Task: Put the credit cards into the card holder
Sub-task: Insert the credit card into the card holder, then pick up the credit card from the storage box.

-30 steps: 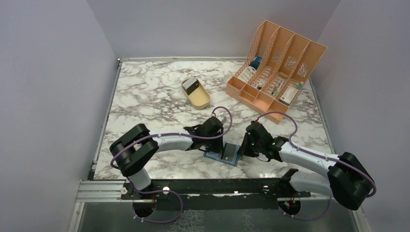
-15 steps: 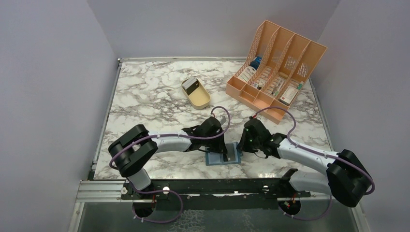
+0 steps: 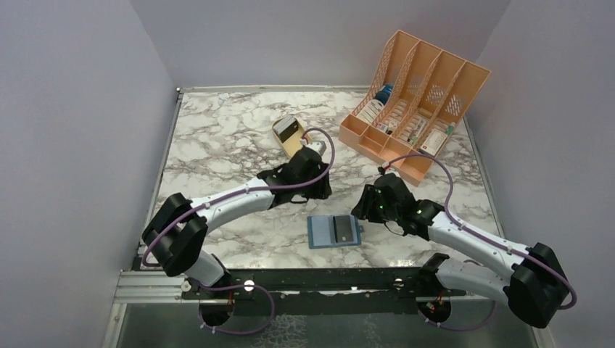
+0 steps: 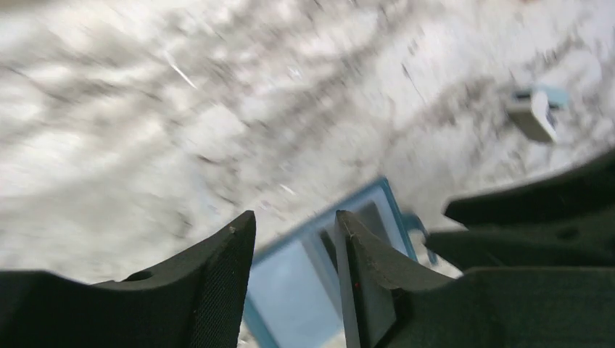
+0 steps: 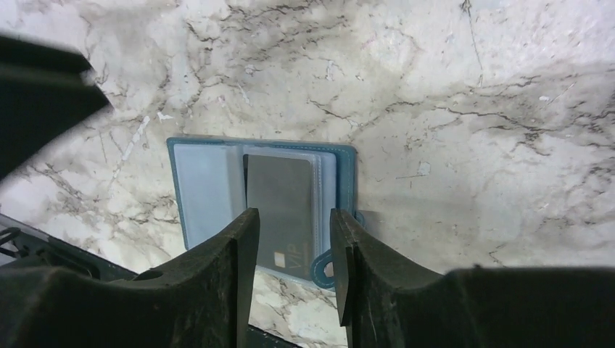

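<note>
**One card in, holder laid open, both claws empty**

The table (image 3: 217, 138) carries a rack (image 3: 424, 94) at the far right, which has no part in this job. The tray (image 3: 276, 133) sits mid-table with cards (image 3: 289, 128) in it, the supply not yet moved. The holder (image 3: 333, 231) lies open and flat near the front edge, between the arms. Its pockets face up so that a card can slide in from above. A dark card (image 5: 279, 203) sits in its right half, seemingly seated.

The left arm stretches toward the tray, probably to fetch another card. The left claw (image 4: 295, 217) stands spread with nothing between its fingers, though that view is blurred. The right claw (image 5: 294, 214) hangs just above the holder's right side. It is spread too and empty, likely placed to steady the holder or press the card home.
</note>
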Controlling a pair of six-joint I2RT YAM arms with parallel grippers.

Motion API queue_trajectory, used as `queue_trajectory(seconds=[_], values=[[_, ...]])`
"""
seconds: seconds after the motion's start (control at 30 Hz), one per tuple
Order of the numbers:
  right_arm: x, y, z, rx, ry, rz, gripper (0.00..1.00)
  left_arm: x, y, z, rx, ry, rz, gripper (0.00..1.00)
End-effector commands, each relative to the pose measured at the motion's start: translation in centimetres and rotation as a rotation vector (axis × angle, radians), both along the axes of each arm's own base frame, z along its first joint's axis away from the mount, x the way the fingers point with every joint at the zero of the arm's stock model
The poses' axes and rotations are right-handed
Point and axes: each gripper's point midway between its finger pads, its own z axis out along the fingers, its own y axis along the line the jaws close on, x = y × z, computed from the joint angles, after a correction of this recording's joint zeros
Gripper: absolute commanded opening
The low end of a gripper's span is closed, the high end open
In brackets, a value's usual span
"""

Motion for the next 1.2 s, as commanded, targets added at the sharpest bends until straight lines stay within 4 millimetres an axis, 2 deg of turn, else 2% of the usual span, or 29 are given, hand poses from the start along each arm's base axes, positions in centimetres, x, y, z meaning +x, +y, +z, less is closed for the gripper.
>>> queue_trajectory(seconds=[0.0, 0.1, 0.33, 0.47, 0.67, 0.8, 1.03, 1.17], values=[[0.4, 0.4, 2.2, 0.018, -0.075, 0.043, 0.43, 5.9, 5.6, 2.8, 0.221, -0.157, 0.067, 0.49], [0.5, 0.4, 3.1, 0.025, -0.113, 0.058, 0.45, 9.2, 7.7, 4.3, 0.299, -0.197, 0.079, 0.49], [0.5, 1.1, 3.9, 0.064, -0.147, 0.098, 0.45, 17.6, 10.7, 8.7, 0.48, -0.389, 0.088, 0.51], [0.5, 1.5, 3.7, 0.068, -0.136, 0.112, 0.45, 21.6, 11.2, 8.6, 0.591, -0.461, 0.061, 0.55], [0.8, 1.7, 3.7, 0.063, -0.131, 0.114, 0.45, 26.4, 11.9, 6.1, 0.711, -0.462, 0.03, 0.56], [1.1, 1.8, 4.2, 0.055, -0.137, 0.11, 0.45, 28.5, 12.1, 5.0, 0.725, -0.464, -0.001, 0.56], [1.3, 1.6, 4.8, 0.052, -0.142, 0.095, 0.45, 30.6, 12.3, 2.2, 0.798, -0.452, -0.045, 0.55], [1.3, 1.5, 4.8, 0.047, -0.138, 0.089, 0.45, 30.8, 12.4, 0.8, 0.793, -0.43, -0.058, 0.54]])
